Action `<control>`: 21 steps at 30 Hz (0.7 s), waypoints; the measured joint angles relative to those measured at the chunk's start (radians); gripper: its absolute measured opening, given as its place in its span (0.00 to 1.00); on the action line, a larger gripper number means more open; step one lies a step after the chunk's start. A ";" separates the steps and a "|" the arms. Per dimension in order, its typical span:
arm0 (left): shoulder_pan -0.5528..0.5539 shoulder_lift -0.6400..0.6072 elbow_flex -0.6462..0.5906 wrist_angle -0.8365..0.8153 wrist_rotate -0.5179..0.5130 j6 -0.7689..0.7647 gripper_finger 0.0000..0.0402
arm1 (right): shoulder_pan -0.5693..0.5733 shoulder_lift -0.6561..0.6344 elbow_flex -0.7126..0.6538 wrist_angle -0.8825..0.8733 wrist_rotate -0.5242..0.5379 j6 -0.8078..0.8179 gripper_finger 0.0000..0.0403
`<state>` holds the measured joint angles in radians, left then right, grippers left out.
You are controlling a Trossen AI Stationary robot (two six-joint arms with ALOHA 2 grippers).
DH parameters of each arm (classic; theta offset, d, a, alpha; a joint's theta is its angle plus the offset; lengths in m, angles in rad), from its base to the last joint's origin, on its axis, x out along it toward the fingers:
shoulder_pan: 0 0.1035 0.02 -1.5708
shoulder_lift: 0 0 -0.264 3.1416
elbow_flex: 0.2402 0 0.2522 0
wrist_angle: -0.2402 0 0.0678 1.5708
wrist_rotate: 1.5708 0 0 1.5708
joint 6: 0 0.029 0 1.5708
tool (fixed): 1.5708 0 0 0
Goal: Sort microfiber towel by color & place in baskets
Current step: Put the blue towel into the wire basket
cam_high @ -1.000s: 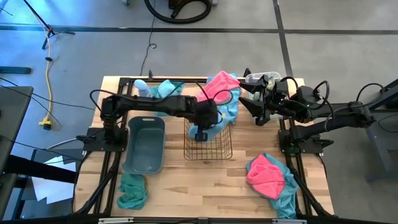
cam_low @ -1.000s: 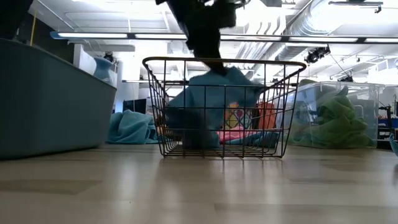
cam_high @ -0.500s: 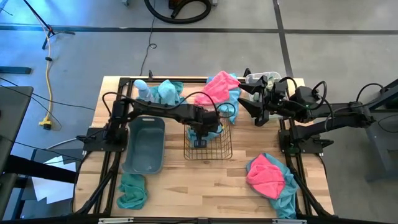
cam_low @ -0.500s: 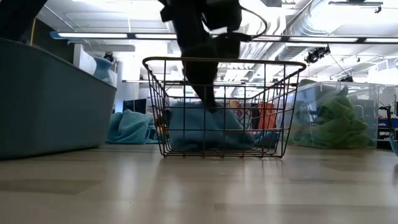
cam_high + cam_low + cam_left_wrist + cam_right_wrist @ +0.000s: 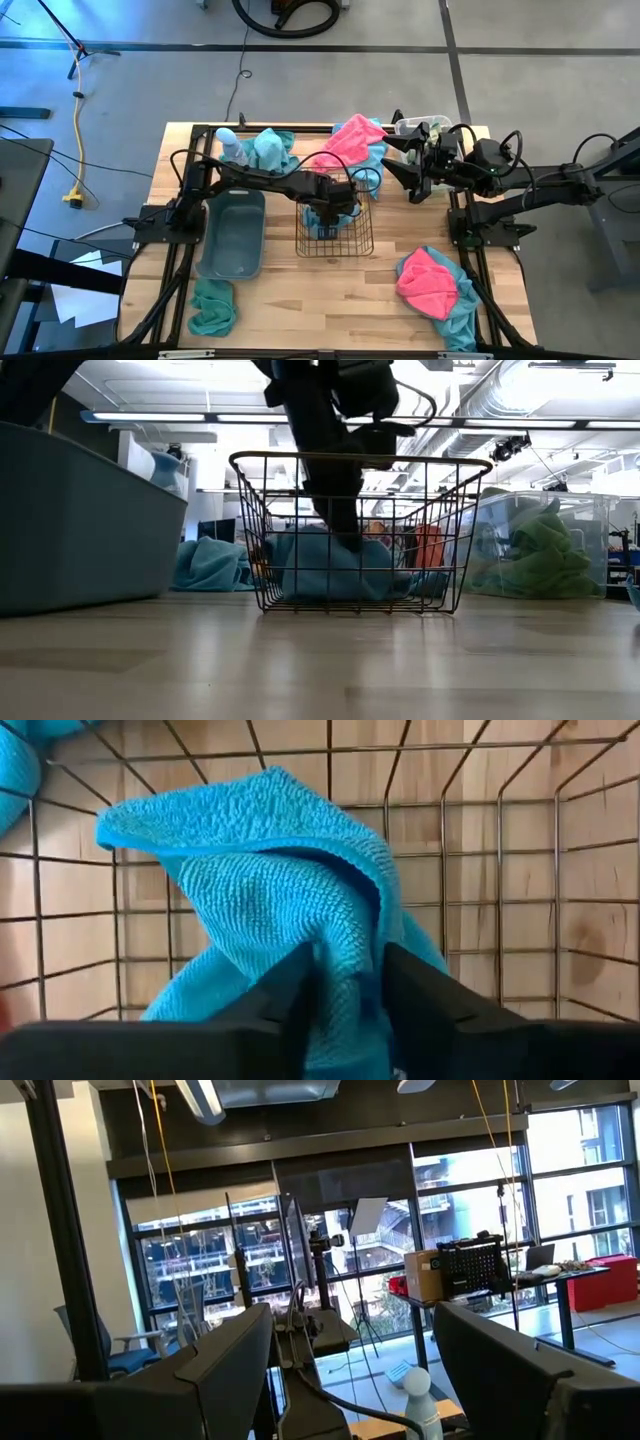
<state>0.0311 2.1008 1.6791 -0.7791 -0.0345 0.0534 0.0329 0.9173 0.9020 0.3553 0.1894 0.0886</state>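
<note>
Left gripper (image 5: 345,1005), lowered inside the copper wire basket (image 5: 335,240), stands partly open with the teal microfiber towel (image 5: 270,910) bunched between and directly ahead of its fingers on the basket floor, grip apparently loosening; right gripper (image 5: 410,178), wide open and empty, hangs well apart.

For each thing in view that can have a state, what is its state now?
Left gripper: inside the wire basket, fingers apart around a teal towel.
Teal towel: crumpled on the basket floor.
Right gripper: open, empty, raised beside the clear bin.
Grey tub: empty.
Clear bin: holds green towels.
</note>
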 joint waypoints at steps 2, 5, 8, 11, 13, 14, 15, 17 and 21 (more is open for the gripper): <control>-0.002 -0.008 -0.001 -0.005 0.000 0.000 0.35 | 0.000 0.000 0.000 0.000 0.000 0.000 0.69; -0.005 -0.018 0.001 -0.005 0.000 -0.015 0.46 | 0.000 0.000 0.000 0.000 0.000 0.000 0.69; -0.008 -0.020 0.000 0.001 0.004 -0.022 0.56 | 0.000 0.000 0.000 0.000 0.000 -0.001 0.69; -0.008 -0.029 0.000 -0.005 0.004 -0.018 0.62 | 0.000 0.000 0.000 0.000 0.000 -0.003 0.69; -0.008 -0.030 0.001 -0.002 0.004 -0.017 0.64 | 0.000 0.000 0.000 0.000 0.000 -0.003 0.69; -0.008 -0.030 0.001 -0.006 0.004 -0.017 0.64 | 0.000 0.000 0.000 0.000 0.000 -0.003 0.69; -0.008 -0.030 0.000 -0.008 0.006 -0.016 0.64 | 0.000 0.000 0.000 -0.001 0.000 -0.003 0.69; -0.008 -0.030 0.000 -0.005 0.017 -0.012 0.65 | 0.000 0.000 0.000 -0.001 0.000 -0.003 0.69; -0.008 -0.030 0.000 -0.006 0.024 0.002 0.65 | 0.000 0.000 0.000 -0.001 0.000 -0.002 0.69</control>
<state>0.0231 2.0708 1.6792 -0.7850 -0.0109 0.0551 0.0330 0.9173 0.9020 0.3546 0.1894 0.0868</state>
